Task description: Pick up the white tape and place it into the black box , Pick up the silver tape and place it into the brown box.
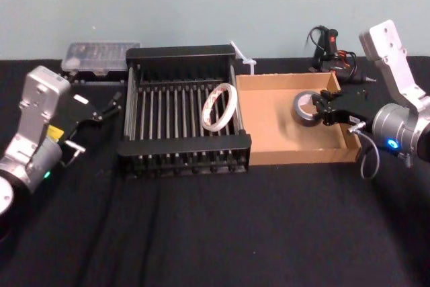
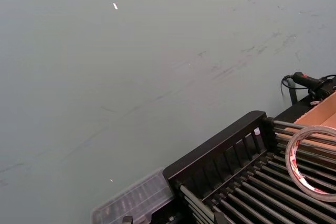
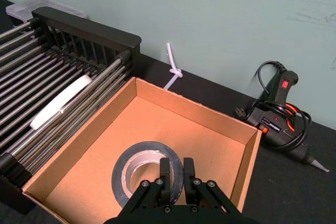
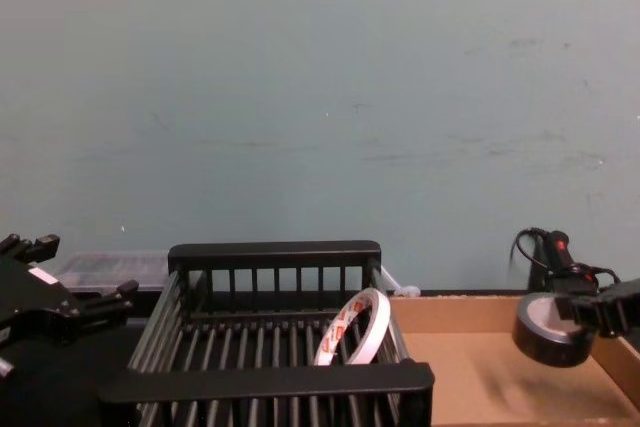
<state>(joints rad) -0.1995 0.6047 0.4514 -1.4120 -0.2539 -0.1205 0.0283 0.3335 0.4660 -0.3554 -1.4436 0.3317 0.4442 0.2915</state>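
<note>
Grey roll hung over the cardboard tray.
The right gripper (image 3: 177, 178) pinched the silver tape (image 3: 143, 167) above the brown box (image 3: 94, 145); better lowered before release. The left gripper (image 1: 107, 109) sat spread, idle.

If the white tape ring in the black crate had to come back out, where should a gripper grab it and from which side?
Probably by its top arc, coming straight down from above. The white tape stands on edge, tilted against the right wall of the black box, so its thin band is exposed at the top. One finger would go inside the ring, the other outside, pinching the band's thickness; the side bars block a sideways approach.
</note>
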